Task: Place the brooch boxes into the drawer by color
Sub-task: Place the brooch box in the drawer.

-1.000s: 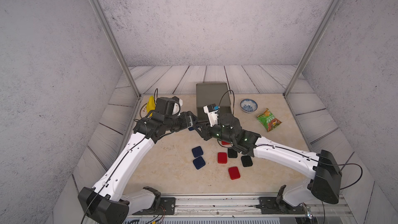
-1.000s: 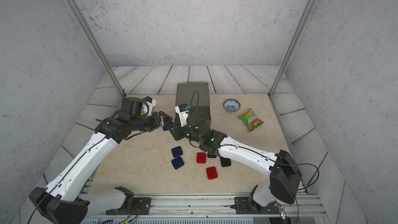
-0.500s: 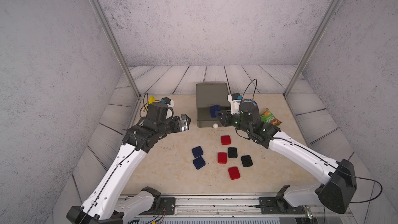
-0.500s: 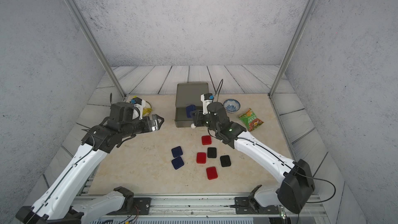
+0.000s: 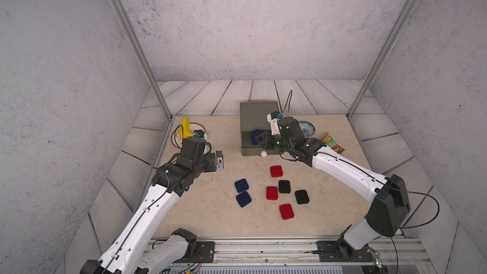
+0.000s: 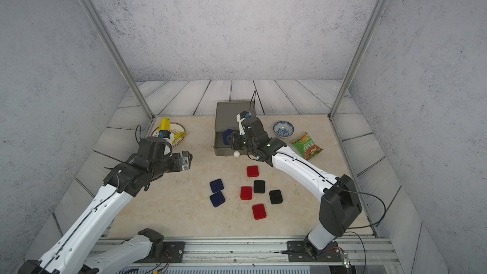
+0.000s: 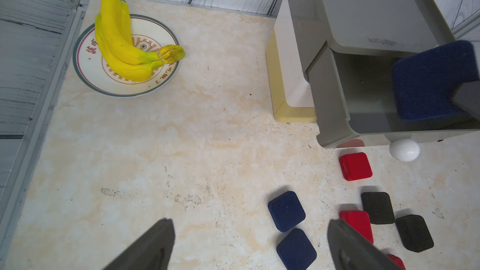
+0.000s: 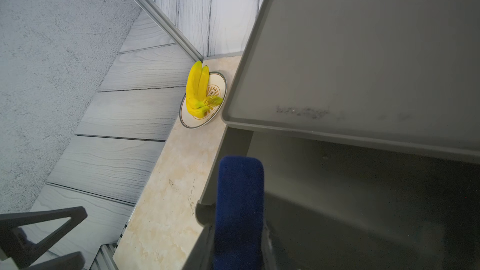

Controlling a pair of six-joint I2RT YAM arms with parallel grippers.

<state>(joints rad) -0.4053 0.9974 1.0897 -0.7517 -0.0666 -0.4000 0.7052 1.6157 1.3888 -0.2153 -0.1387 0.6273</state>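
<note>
Drawer chest [image 5: 257, 117] at the back of the desk [image 5: 210, 214], brooch boxes [image 5: 272, 193] before it.
Plate [image 7: 161, 37] of bananas [image 7: 117, 40] lies far left; bowl [image 6: 283, 129] and snack packet [image 6: 307, 146] right of the chest.

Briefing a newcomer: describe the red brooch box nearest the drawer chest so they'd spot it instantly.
Find the grey drawer chest at the table's back, top drawer open. Just in front of its white knob lies a red box. The other red boxes lie farther from the chest.

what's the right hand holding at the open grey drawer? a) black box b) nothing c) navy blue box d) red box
c, a navy blue box is pinched on edge in the right hand at the pulled-out grey drawer.
</note>
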